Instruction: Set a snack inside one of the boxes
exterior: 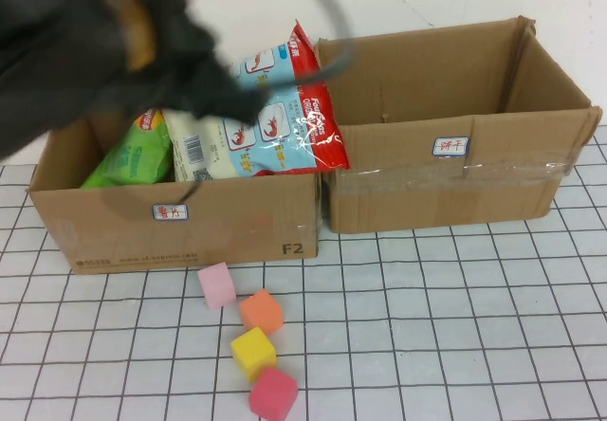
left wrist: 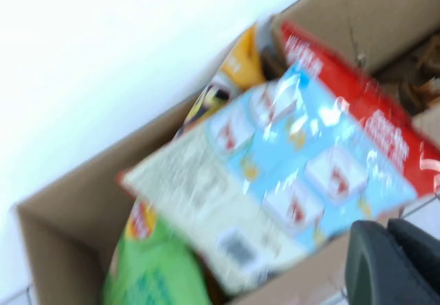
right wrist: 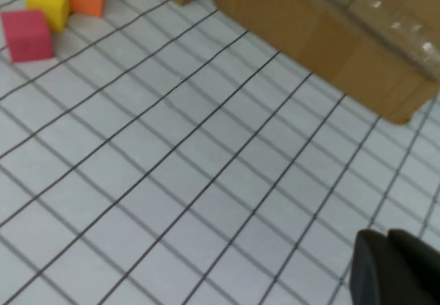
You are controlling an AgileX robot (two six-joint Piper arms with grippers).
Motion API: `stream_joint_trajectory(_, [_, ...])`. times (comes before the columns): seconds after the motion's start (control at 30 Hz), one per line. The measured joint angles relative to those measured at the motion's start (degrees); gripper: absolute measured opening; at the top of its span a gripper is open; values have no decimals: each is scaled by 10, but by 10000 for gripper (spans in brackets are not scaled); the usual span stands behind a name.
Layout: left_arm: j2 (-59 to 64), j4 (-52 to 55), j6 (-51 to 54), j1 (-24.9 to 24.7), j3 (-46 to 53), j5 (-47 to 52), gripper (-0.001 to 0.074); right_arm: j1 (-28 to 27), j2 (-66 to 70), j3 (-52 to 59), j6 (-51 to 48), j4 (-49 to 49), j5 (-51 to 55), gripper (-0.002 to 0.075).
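Your left pincer [exterior: 248, 106] sits pressed together over the left box [exterior: 180, 222], above the blue snack bag [exterior: 275, 118] leaning on the wall shared with the right box [exterior: 455, 184]. Next, back out gently. Right pincer [right wrist: 395, 267], shut, hangs above the tabletop [right wrist: 172, 181]

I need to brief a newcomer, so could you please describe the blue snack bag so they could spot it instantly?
Find the left cardboard box of the two. The light-blue snack bag with a red edge stands in its right end, beside a green bag; it alone leans against the right box.
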Motion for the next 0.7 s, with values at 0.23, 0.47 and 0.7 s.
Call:
stream_joint_trajectory(0.23, [-236,31,-81,0,260,-97,-1,0,-32,75,-6,27,-7,-1])
stream_joint_trajectory(0.47, [-399,52,-126,0,391,-107,-1,0,-33,80,-6,71,-8,-1])
stream_joint_trajectory(0.7, [-465,66,-129,0,416,-107,-1,0,-33,80,-6,78,-8,-1])
